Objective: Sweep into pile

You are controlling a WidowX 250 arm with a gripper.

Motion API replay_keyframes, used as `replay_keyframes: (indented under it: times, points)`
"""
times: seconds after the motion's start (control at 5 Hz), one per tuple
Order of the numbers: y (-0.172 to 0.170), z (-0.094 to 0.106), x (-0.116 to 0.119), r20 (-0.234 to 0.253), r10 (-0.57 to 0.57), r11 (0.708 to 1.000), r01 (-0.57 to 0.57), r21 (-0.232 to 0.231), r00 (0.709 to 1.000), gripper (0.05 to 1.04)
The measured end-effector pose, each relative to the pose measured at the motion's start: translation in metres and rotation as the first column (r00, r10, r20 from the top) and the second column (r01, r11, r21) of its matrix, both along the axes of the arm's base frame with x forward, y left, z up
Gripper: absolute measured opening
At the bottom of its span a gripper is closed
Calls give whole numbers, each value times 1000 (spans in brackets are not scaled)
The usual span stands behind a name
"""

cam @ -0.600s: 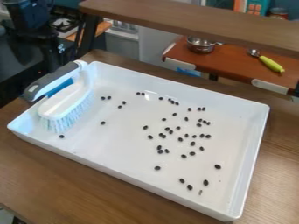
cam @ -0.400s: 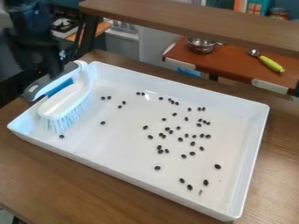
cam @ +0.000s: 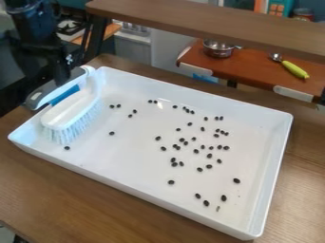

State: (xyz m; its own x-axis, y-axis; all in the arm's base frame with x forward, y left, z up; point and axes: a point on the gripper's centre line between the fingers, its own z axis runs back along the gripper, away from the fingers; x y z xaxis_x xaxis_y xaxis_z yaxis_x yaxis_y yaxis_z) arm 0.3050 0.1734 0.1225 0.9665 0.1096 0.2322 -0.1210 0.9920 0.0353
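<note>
Now that the pincer (cam: pixel 59 76) has dropped to the brush (cam: pixel 71 108) just below it, grasping looks next; can't tell if open or closed. Beans (cam: pixel 209 155) lie scattered farther off.

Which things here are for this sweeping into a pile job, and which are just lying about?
For the job:
brush
black bits
white tray

Just lying about:
metal pot
green-handled scoop

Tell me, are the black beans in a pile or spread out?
Spread out: the beans lie scattered across the tray, with gaps between many, and a few are near the brush.
</note>
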Motion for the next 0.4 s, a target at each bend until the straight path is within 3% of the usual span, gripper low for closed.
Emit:
replay_keyframes:
  times: [0.4]
  points:
    - [-4,-16,2,-11,-35,999,35,8,999,999]
